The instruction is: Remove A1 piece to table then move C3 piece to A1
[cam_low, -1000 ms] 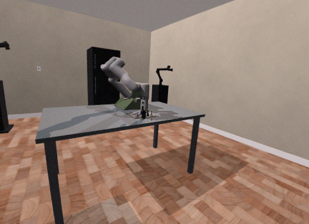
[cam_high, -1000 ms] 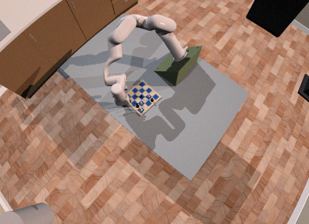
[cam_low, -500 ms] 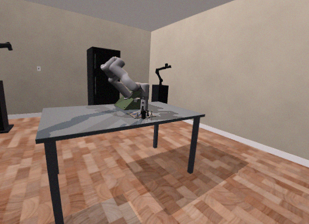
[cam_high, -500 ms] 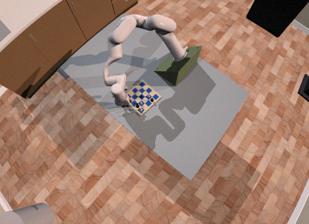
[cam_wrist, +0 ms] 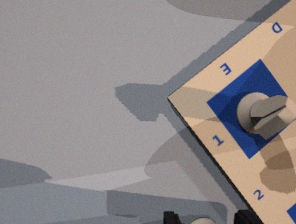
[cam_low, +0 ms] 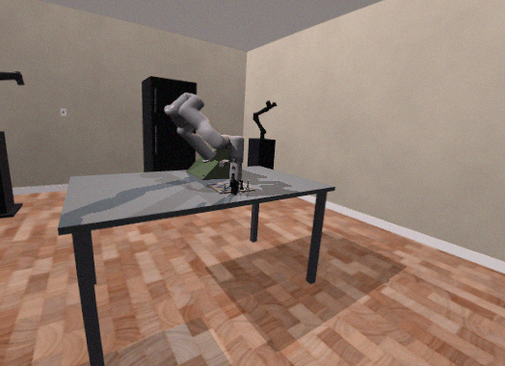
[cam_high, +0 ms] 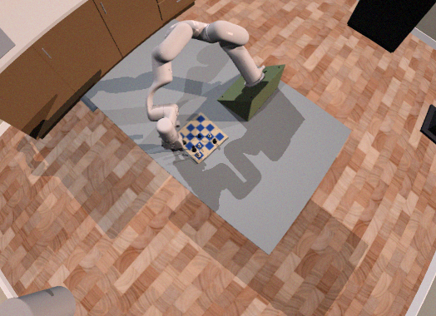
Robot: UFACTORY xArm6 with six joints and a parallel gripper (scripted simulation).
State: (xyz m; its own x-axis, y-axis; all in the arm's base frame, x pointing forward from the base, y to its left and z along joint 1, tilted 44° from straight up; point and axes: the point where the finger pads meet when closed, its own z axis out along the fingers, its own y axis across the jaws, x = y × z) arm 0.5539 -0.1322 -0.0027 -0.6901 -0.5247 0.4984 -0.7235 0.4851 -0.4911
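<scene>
The chessboard point(cam_high: 200, 114) point(cam_wrist: 186, 96) lies on the table. Its A1 corner square point(cam_high: 220, 136) shows no piece. A dark piece point(cam_high: 200, 135) stands on C3. My gripper point(cam_low: 234, 189) point(cam_wrist: 207, 218) is low beside the board's edge by number 2, off the board. Its fingers are partly open. The round top of a pale piece point(cam_wrist: 204, 221) shows between the fingertips, with gaps on both sides; its lower part is out of view. A pale piece point(cam_wrist: 265, 115) stands upright on E1.
A black piece point(cam_high: 194, 149) stands on E2, a pale one point(cam_high: 200, 145) on D2, a black one point(cam_high: 214, 140) on B1, a pale one point(cam_high: 210, 135) on B2, and a dark one near E4. A green wedge block point(cam_high: 264, 88) point(cam_low: 204, 169) stands behind the board.
</scene>
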